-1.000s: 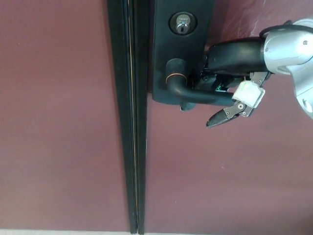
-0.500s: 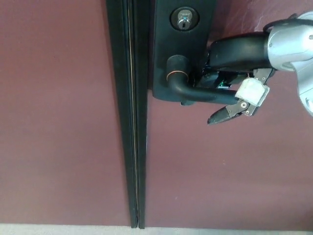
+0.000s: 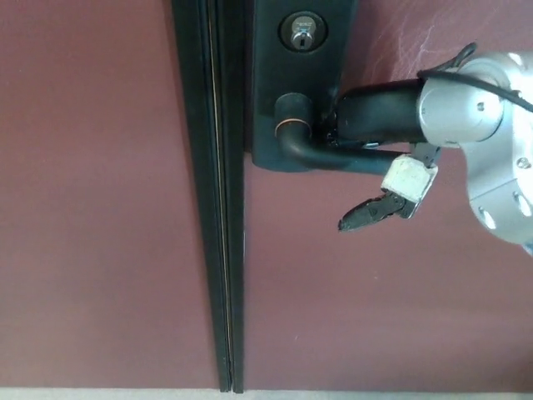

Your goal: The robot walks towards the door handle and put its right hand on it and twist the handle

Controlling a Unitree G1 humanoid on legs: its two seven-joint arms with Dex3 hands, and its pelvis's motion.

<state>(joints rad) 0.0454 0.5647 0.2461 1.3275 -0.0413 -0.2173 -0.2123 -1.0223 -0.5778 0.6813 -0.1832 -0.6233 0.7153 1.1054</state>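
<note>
Compared with a second ago, the whole picture sits a little further left and up, a camera shift; the right hand (image 3: 379,137) stays on the handle (image 3: 333,157) and its silver wrist shows more fully at the right edge. That arm reaches in level from the right, with a thick black finger (image 3: 375,115) lying along the top of the lever and a thinner dark fingertip (image 3: 360,217) angled down and left below it, clear of the metal. So the hand is wide open at the lever, touching it from above rather than wrapped round. The handle is a smooth dark metal lever with a round neck, on a dark plate (image 3: 266,83) bearing a keyhole (image 3: 301,32). It lies horizontal near the door's (image 3: 108,208) top middle, just beside the black seam (image 3: 218,250). The door is matte maroon.
</note>
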